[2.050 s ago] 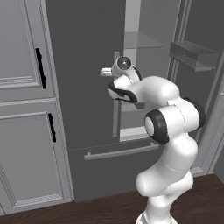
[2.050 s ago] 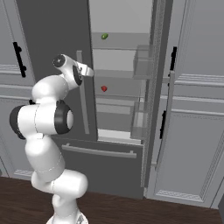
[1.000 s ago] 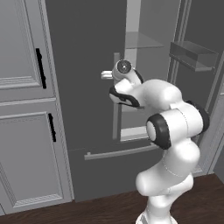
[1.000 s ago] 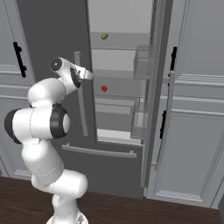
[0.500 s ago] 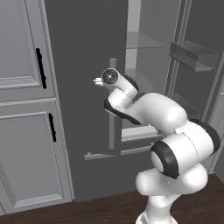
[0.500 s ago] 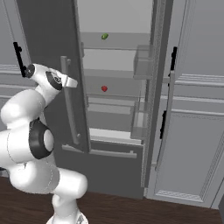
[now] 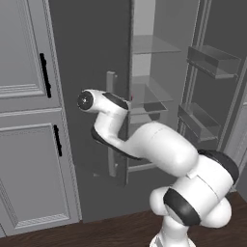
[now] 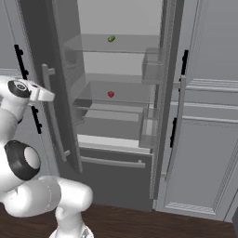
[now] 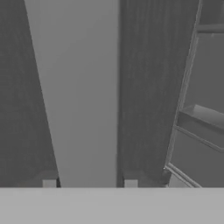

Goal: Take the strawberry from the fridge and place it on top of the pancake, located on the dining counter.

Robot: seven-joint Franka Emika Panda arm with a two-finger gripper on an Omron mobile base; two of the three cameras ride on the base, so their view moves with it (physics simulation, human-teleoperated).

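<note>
While hand grips handle, green fruit above strawberry.

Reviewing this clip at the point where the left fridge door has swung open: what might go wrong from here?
The gripper is shut on the door handle; pulling away without releasing could strain the door. The strawberry sits tiny on a glass shelf, so a shallow reach may nudge it away. The arm's elbow hangs near the open door's edge and could clip it while turning in.
</note>
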